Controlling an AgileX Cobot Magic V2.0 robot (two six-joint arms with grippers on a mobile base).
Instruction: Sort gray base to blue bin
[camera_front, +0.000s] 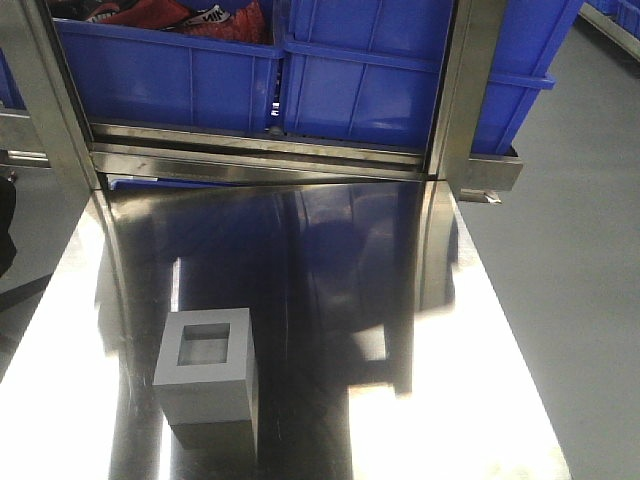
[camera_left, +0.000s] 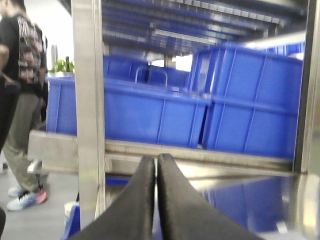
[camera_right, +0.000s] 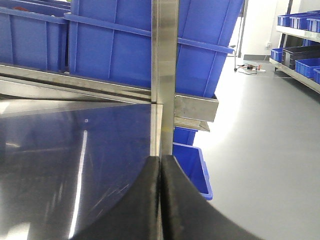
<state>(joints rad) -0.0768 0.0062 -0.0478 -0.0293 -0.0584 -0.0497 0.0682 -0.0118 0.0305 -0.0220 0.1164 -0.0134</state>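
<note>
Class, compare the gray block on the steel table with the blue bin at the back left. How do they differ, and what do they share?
Colour: the gray base is matte gray; the left blue bin is bright blue.
Size: the base is small; the bin is far wider.
Place: the base stands on the steel table; the bin sits on the rack behind it.
Both are boxy, with an upward-facing opening.

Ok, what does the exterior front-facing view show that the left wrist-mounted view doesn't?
Only the front view shows the gray block, standing on the shiny steel table with its recessed face up. Only the left wrist view shows the left tool, its fingers pressed shut, and a person standing at the left edge. Both show the blue bins sitting on the steel rack.
</note>
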